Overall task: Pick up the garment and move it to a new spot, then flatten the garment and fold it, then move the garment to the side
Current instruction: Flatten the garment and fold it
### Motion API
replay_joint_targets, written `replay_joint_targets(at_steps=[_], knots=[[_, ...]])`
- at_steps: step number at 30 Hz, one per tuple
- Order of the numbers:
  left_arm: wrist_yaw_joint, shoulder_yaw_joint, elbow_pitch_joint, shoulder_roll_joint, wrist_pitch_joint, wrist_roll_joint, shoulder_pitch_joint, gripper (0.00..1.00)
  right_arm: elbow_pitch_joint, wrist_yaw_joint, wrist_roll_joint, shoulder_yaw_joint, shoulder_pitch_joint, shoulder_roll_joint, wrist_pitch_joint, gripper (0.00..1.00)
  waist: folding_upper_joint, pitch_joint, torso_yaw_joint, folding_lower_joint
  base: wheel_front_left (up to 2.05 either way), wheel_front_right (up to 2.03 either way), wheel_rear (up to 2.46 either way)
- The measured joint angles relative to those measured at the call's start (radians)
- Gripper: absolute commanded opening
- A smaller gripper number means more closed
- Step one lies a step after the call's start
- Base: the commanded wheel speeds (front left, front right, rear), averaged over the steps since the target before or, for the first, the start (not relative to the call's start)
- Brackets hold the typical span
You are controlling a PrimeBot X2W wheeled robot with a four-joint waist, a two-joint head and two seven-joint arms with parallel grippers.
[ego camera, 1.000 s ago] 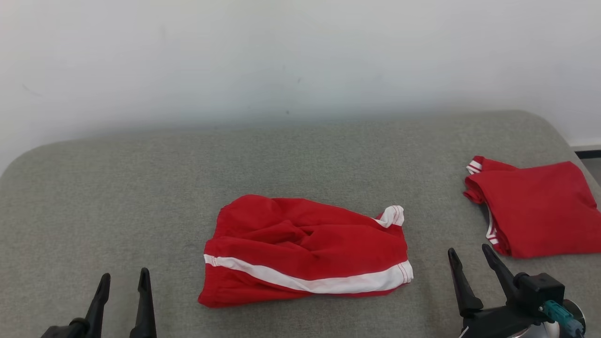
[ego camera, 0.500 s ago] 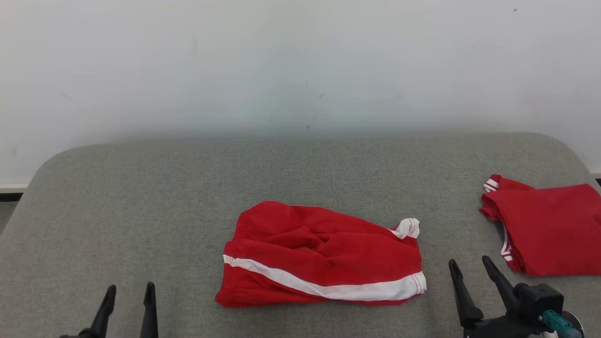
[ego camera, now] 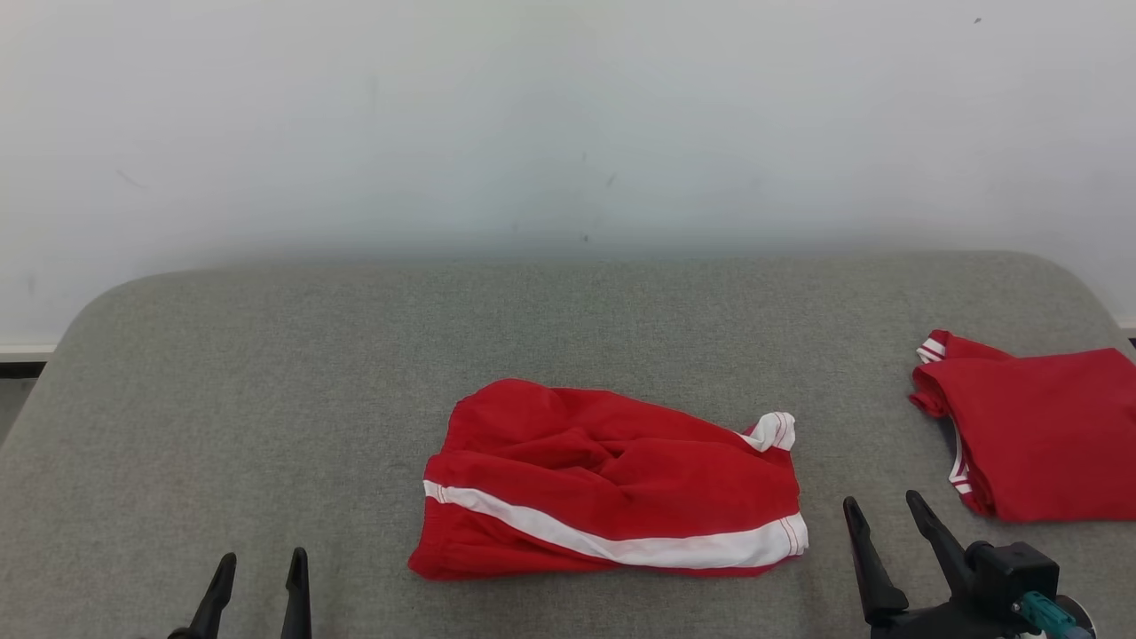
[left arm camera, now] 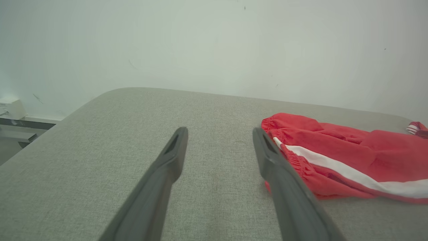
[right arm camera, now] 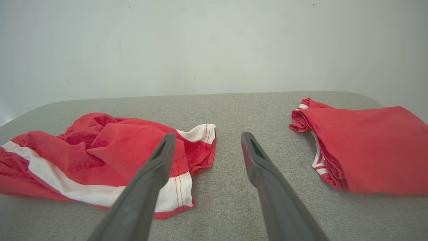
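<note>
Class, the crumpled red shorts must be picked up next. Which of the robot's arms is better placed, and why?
Probably the right. The right tool stands open close beside the white-trimmed hem of the red shorts. The left tool, also open, sits farther off, on the side of their waistband end.

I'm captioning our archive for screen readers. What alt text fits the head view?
Crumpled red shorts with a white stripe lie at the centre of a grey padded surface, a folded red garment near its right edge. The open, empty left claw and right claw sit at the bottom corners; a white wall stands behind.
</note>
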Motion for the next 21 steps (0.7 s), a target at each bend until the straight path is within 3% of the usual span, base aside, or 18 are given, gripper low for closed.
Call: replay_joint_targets(at_steps=[15,21], knots=[[-0.012,-0.042,0.057,-0.028,0.001,0.045,-0.038,1.00,0.012,0.000,-0.005,0.021,-0.016,0.001,0.033,1.00,0.0000,0.019,0.001,0.0000,0.00,0.00,0.00],[-0.026,-0.123,0.161,-0.032,0.132,0.040,-0.156,1.00,0.023,0.000,-0.002,0.042,-0.037,-0.006,0.067,1.00,0.0000,0.034,0.011,0.0000,0.00,0.00,0.00]])
